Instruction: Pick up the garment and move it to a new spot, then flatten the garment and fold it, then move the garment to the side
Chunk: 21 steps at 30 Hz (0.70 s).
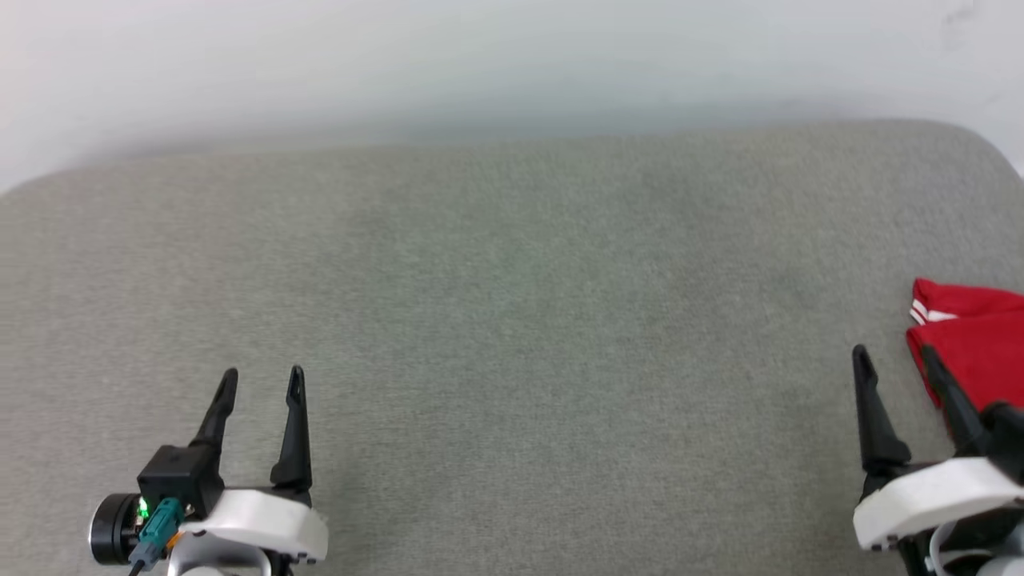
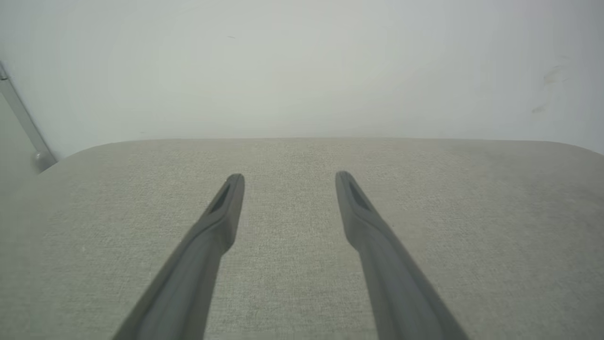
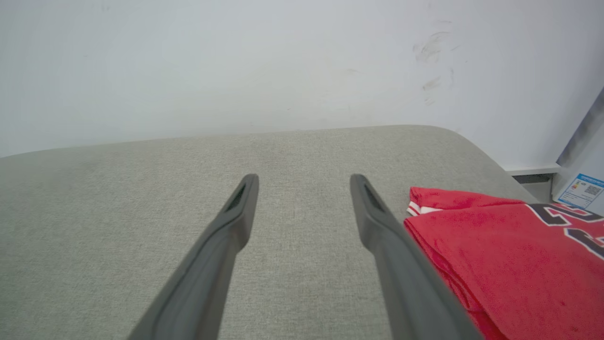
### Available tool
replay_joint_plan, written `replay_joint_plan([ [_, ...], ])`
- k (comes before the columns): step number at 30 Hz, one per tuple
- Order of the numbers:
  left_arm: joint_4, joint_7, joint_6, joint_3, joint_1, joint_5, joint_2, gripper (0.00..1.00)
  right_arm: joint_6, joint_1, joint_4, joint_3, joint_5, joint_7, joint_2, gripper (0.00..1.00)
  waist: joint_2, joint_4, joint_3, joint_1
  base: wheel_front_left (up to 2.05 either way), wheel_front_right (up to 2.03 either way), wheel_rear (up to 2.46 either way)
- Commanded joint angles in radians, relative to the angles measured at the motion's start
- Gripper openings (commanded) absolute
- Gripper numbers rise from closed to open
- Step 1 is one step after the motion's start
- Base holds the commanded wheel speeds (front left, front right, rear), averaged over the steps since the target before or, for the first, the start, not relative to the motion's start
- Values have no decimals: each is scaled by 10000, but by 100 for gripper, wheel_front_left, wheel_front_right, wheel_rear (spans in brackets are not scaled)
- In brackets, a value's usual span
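Note:
The garment (image 1: 972,336) is a red jersey lying folded at the right edge of the grey cushioned surface (image 1: 512,320), partly cut off by the head view's border. In the right wrist view the garment (image 3: 509,255) shows striped trim at its far corner and black white-outlined numerals on the right. My right gripper (image 1: 892,356) stands open just left of the garment, nothing between its fingers; its right finger overlaps the red cloth's edge. My right gripper (image 3: 304,179) shows bare cushion between the fingers. My left gripper (image 1: 262,376) is open and empty at the lower left, as my left gripper (image 2: 289,177) also appears.
A pale wall (image 1: 512,56) runs behind the cushion. A metal bar (image 2: 21,118) stands past the cushion's left end. A white unit with a label (image 3: 583,186) sits beyond the cushion's right end.

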Motion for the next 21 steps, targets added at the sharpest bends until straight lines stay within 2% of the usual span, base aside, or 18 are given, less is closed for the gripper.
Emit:
replay_joint_plan([
  [1, 121, -62, -66, 71, 160, 69, 77, 100, -11, 332, -363, 85, 0, 92, 79, 100, 0, 227, -304, 2, 0, 0, 0],
  [12, 437, -72, -357, 43, 647, 362, -143, 100, -10, 1519, -1879, 350, -264, 511, 239, 100, 0, 201, -849, 2, 0, 0, 0],
  [21, 490, -73, -529, 262, 678, 481, -294, 100, -10, 1522, -2114, 514, -288, 571, 295, 100, 0, 170, -881, 2, 0, 0, 0],
])
